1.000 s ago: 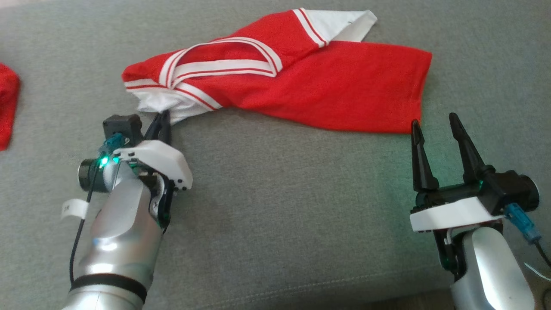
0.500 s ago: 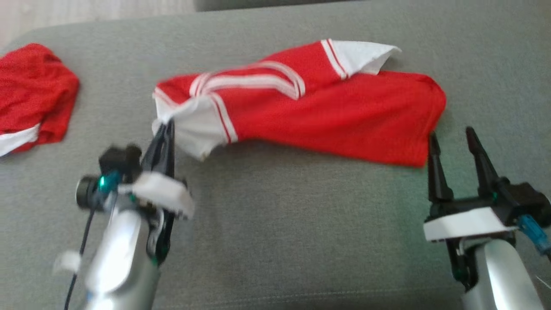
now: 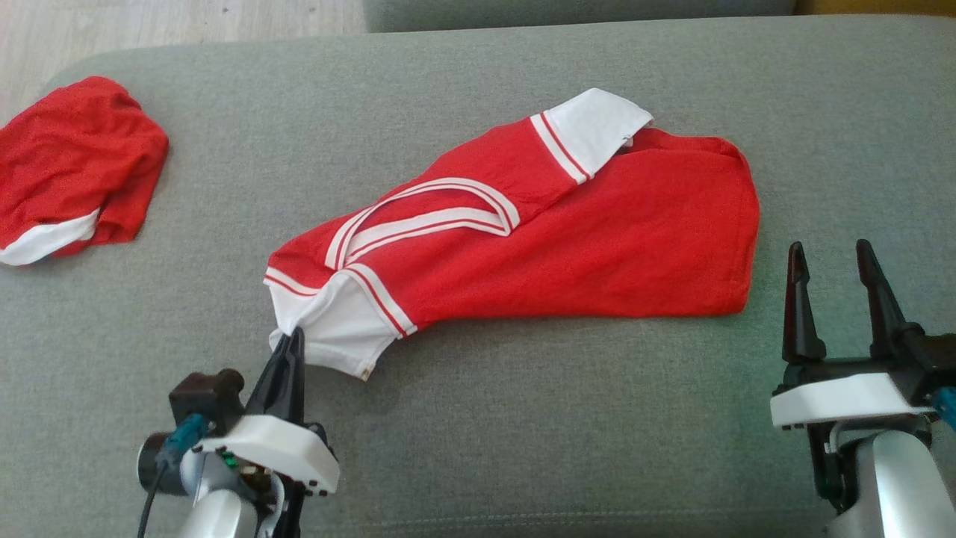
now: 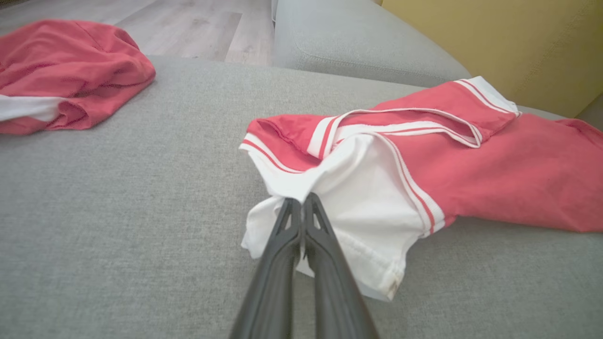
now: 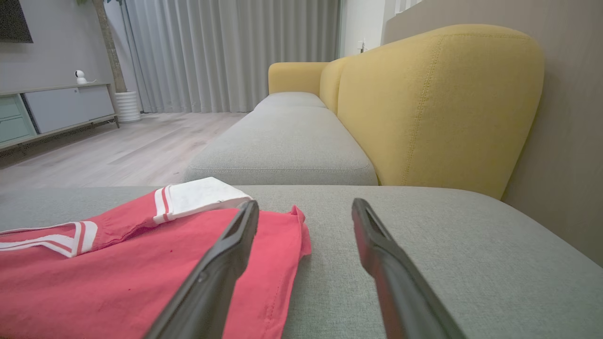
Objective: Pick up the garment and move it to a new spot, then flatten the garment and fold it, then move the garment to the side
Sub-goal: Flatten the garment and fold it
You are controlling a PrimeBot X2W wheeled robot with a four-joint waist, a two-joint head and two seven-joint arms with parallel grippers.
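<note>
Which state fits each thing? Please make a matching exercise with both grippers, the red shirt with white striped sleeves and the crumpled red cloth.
1. left gripper
2. right gripper
3. red shirt with white striped sleeves
4. crumpled red cloth

A. open, holding nothing
B. bunched on the grey cushion, far left
C. shut on a white sleeve
D. lying across the cushion's middle

Pairs: 1-C, 2-A, 3-D, 4-B

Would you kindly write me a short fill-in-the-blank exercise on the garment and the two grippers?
The left gripper has its jaws ____ on the white sleeve of the garment.
The right gripper has its jaws ____ and holds nothing.
The other red garment lies to the robot's ____ of the gripped one.
Missing words: shut; open; left.
</note>
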